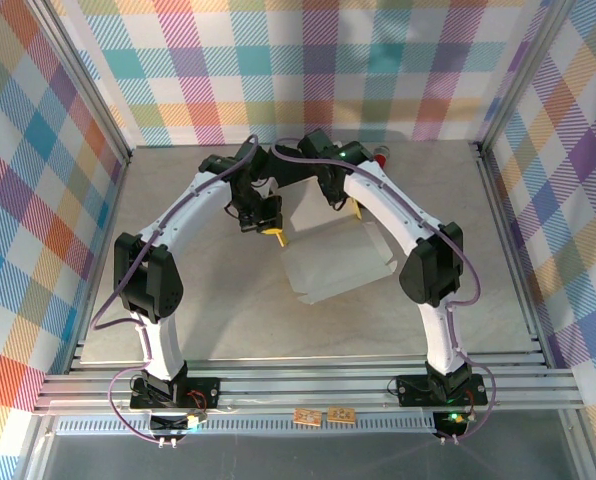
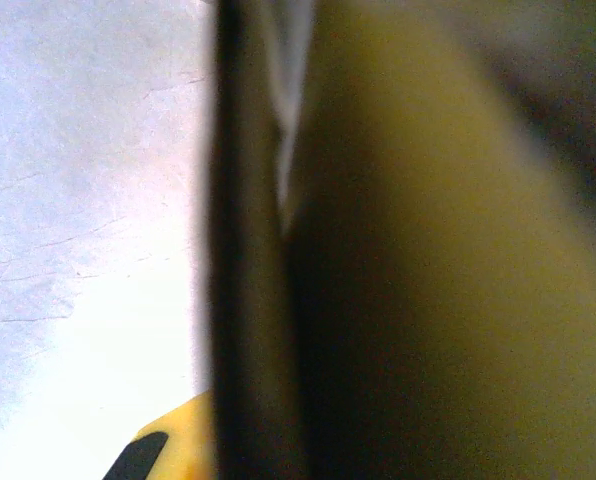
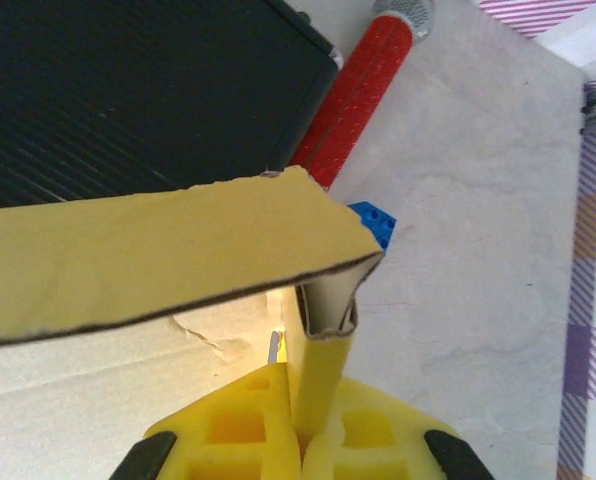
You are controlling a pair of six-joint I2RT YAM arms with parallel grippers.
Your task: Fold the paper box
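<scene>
The right fingers [image 3: 233,430] clamp a flap of the paper box [image 3: 158,260]. The left fingers [image 2: 188,442] sit together, their hold lost in blur

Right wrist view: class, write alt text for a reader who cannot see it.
The right gripper is shut on an upright flap of the yellow paper box, whose top folds over. Behind lie a black case, a red handle and a blue brick on the table.
</scene>
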